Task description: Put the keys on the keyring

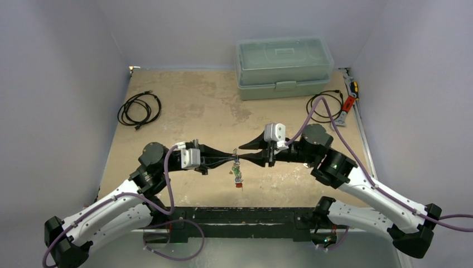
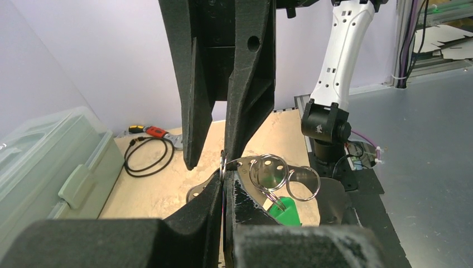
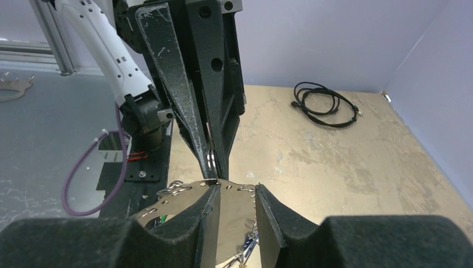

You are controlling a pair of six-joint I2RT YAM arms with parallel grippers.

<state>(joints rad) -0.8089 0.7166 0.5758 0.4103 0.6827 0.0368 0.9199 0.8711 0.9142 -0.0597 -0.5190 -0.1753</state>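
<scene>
Left and right arms meeting tip to tip above the middle of the worktop [image 1: 195,111].

**Left:** the left gripper [image 2: 223,184] has its jaws clenched on the keyring [image 3: 211,160], a thin metal ring seen edge-on. Its full outline cannot be made out. For the threading step this hand serves best as a fixed vice, gripping firmly with the ring's opening turned toward the other arm.

**Centre:** the keys [image 1: 238,177] hang as a small bunch just below the meeting point, clear of the worktop. One has a green head [image 2: 285,211], and smaller split rings [image 2: 268,170] sit beside it.

**Right:** the right gripper [image 3: 237,195] has its jaws part-way apart, with nothing between them. The next move probably calls for a short, straight push along the line of the two arms, without twisting, lest the ring slip.

**Orientation:** the ring appears to stand upright, its plane running left to right. The bunch's long axis is roughly vertical, heads down.
</scene>
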